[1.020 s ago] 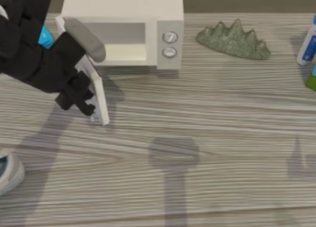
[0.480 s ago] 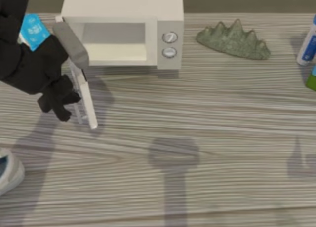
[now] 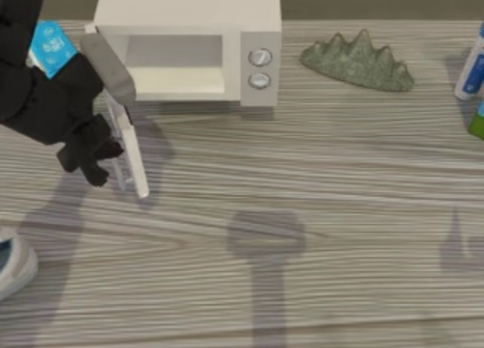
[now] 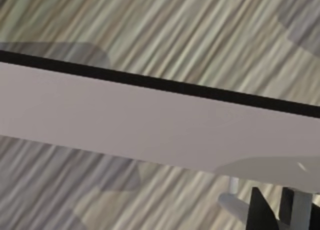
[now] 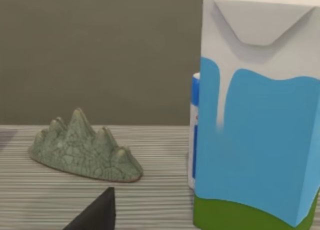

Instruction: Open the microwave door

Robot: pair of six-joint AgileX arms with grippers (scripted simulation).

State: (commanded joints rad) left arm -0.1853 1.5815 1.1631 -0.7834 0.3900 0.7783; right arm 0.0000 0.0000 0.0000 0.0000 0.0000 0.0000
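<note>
White and boxy, the microwave [image 3: 189, 41] sits at the back of the table toward the top view's left, its cavity plainly exposed. The microwave door [image 3: 130, 147] is swung well out on its left-side hinge, standing roughly square to the front, edge-on to the overhead camera.

The left gripper [image 3: 97, 153] sits right at the door's free end, on its outer side. To finish well, I judge the pull should follow the hinge arc rather than a straight line, so the thin panel is not twisted or the oven dragged; once the door stands clear, letting go and backing away sideways would avoid knocking it shut.

As for the jaws, the dark fingers seem to be at the door's handle, yet I cannot tell this for certain: the overhead view hides the contact, and the left wrist view shows mostly the door's pale face with little else.

The right gripper [image 5: 95, 215] is parked near the carton [image 5: 257, 110] at the table's right.
</note>
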